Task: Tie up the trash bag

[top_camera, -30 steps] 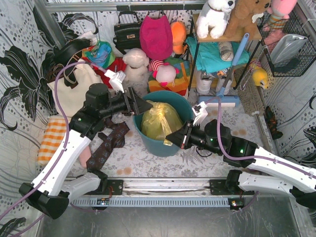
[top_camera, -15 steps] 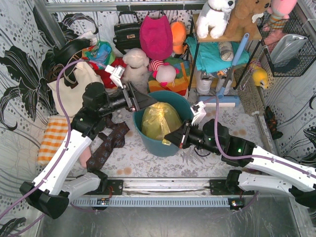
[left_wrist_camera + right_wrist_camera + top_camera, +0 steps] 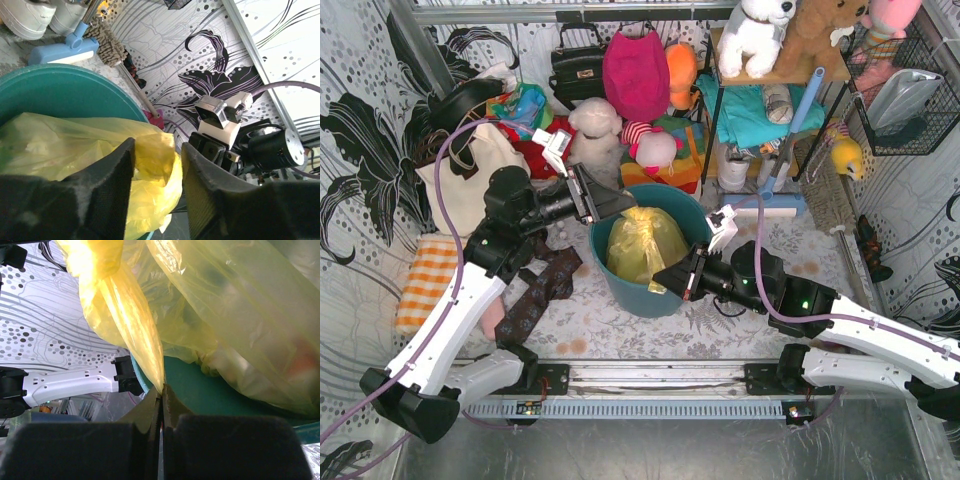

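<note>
Item, right gripper point(image 3: 672, 282): it is clamping tight on a twisted yellow flap at the near rim, with the film running taut into the closed pads in the right wrist view. Item, trash bag point(image 3: 645, 245): it is sitting inside the teal bin point(image 3: 625, 296), doming above the rim. I am judging it light, soft, crinkly and slippery, and thin enough to tear under a sharp pull, so I am favouring bunched corners as holds rather than a single flat layer. Item, left gripper point(image 3: 618, 205): it is hovering at the far-left rim, jaws apart, straddling a fold of film without visibly pinching it. Room: the bin's rim is crowding both grippers. A patterned cloth point(image 3: 545, 285) is lying just beside the bin on the left, a blue brush head point(image 3: 767, 207) is lying to its right, and soft toys point(image 3: 595, 125) are packing the back. I am judging the open space for crossing flaps to be above the bag.
</note>
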`<action>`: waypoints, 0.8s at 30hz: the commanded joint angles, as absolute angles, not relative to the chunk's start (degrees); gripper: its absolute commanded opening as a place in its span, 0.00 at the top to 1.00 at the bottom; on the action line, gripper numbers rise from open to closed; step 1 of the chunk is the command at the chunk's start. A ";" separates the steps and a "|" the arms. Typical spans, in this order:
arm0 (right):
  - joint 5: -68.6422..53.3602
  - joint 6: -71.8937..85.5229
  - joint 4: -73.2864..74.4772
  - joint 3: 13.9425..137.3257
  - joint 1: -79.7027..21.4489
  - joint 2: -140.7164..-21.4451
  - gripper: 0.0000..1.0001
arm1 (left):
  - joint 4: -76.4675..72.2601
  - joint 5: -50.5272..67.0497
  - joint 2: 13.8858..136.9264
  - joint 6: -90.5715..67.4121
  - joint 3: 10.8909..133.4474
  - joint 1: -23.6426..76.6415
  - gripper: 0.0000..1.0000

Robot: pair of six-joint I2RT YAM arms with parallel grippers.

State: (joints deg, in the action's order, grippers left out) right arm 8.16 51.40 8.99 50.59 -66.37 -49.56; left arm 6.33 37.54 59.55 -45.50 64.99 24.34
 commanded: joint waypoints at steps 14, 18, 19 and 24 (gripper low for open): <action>15.50 48.27 25.13 63.19 -66.88 -50.20 1.00 | 9.78 33.24 59.31 -38.73 68.86 24.30 1.00; 20.13 43.68 38.87 76.01 -66.87 -56.14 1.00 | 7.52 32.99 58.40 -38.49 67.41 24.30 1.00; 22.19 42.59 43.41 79.54 -66.86 -57.99 1.00 | 7.24 32.81 58.23 -38.47 67.17 24.26 1.00; 33.45 40.64 64.27 95.22 -66.86 -67.77 1.00 | 5.97 30.57 57.52 -38.06 65.38 24.33 1.00</action>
State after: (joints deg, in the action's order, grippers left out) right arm 22.02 43.97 43.35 86.26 -66.54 -62.35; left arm 9.78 33.17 59.05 -39.77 66.70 24.32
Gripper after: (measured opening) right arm 0.002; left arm 0.010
